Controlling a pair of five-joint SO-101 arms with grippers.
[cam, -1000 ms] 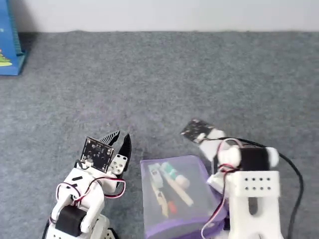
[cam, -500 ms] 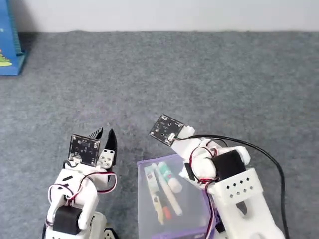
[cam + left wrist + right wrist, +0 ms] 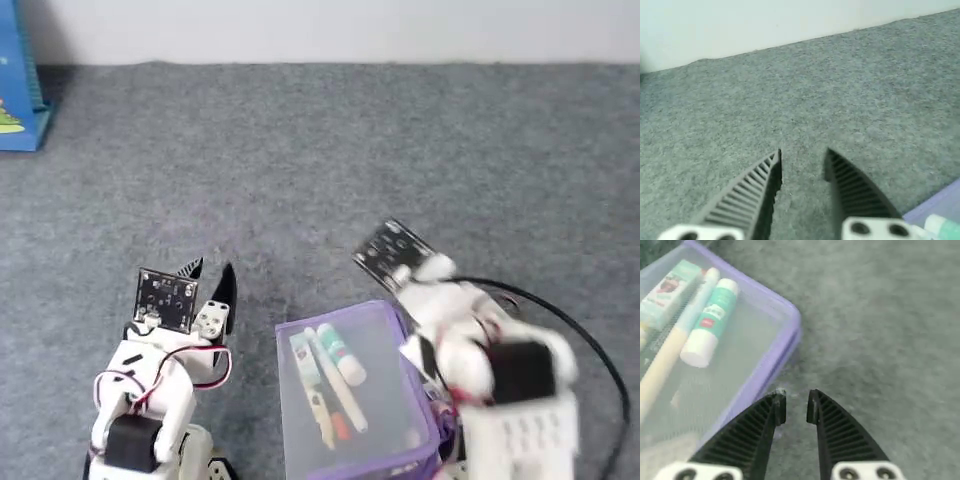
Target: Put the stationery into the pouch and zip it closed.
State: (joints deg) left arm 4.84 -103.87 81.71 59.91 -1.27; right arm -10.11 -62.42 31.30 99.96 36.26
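1. Grey carpet (image 3: 400, 150) is covering the table, with a white wall (image 3: 350, 30) running along the back. A blue box (image 3: 15, 90) is sitting at the far left, well apart from the work.
2. Your left gripper (image 3: 208, 270) is hovering over bare carpet just beside the pouch's left side. Its jaws are spread and holding nothing, which the left wrist view (image 3: 802, 157) is confirming.
3. The pouch (image 3: 340, 318) is lying between the two arms, close to their bases. Its purple trim and clear wall are showing the glue stick (image 3: 340, 357), pencil (image 3: 335, 385) and eraser box (image 3: 305, 358) lying side by side inside. Loading is looking done to me, so I'm reading the zip as the step in hand.
4. Your right gripper (image 3: 796, 399) is sitting at the pouch's right edge (image 3: 785, 347), near its far corner. The jaws are barely parted and pinching nothing. A small glint is showing by one tip; it may be the zip pull, but I can't tell.
5. To do it well, you should be confirming the pull first, then closing fully on it. Bring the left gripper in to pin the pouch, or it'll likely be sliding on the carpet. Keep the drag low and in line with the trim.
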